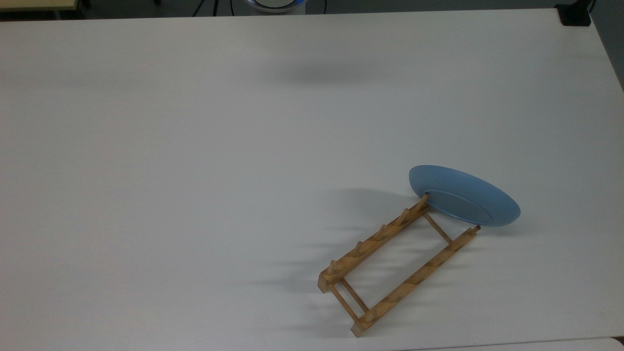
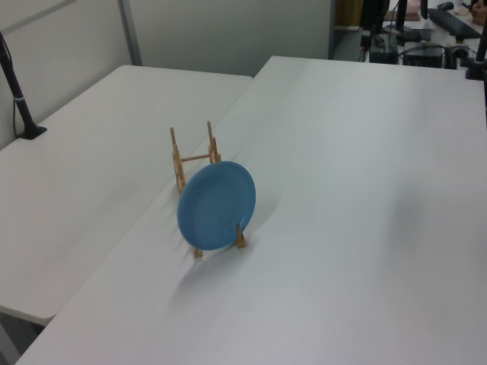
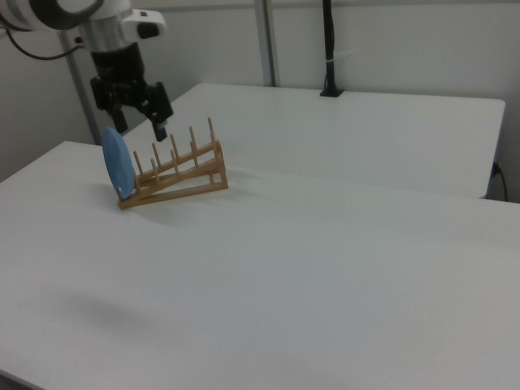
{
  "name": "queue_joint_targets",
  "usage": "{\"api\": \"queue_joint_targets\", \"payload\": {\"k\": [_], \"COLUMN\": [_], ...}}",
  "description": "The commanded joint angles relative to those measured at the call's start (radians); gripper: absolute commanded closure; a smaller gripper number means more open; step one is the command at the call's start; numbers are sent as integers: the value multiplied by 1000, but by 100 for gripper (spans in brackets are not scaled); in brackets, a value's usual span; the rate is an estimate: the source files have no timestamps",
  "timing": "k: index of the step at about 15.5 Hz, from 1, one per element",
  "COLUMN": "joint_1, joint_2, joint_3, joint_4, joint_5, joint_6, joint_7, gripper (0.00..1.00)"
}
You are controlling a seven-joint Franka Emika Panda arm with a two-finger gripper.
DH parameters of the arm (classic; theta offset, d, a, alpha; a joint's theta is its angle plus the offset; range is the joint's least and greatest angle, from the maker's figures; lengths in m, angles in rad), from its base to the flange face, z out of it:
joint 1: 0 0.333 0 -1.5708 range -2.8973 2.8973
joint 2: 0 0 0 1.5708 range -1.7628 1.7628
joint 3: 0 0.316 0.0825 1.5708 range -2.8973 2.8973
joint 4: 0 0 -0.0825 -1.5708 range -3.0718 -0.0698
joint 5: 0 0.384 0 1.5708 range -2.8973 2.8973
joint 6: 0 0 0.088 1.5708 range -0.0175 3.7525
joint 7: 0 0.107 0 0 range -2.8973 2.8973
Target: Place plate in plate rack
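The light-blue plate (image 1: 463,195) (image 2: 217,205) (image 3: 116,162) stands on its edge at one end of the wooden plate rack (image 1: 375,241) (image 2: 177,156) (image 3: 183,175), leaning against the end pegs. The other slots of the rack hold nothing. In the right view my gripper (image 3: 140,132) hangs open in the air, with nothing between its fingers. In the picture it sits just above the plate and the rack's end, touching neither. A faint shadow lies far from the rack near the top view's upper middle.
A second white table (image 2: 84,144) (image 3: 349,130) adjoins this one, with a black post (image 2: 15,84) (image 3: 327,49) clamped at its edge. A black clamp (image 1: 575,14) sits at the top view's upper right corner. The rack lies near the table's edge at the top view's bottom.
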Motion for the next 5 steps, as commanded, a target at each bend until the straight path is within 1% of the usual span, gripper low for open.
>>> {"api": "queue_joint_targets", "payload": {"k": [1, 5], "joint_1": [-6, -4], "joint_2": [-21, -10], "joint_3": [-36, -36], "joint_4": [-37, -32], "joint_5": [37, 37], "joint_6": [61, 70], "joint_7": [-117, -115], "gripper": [0, 0]}}
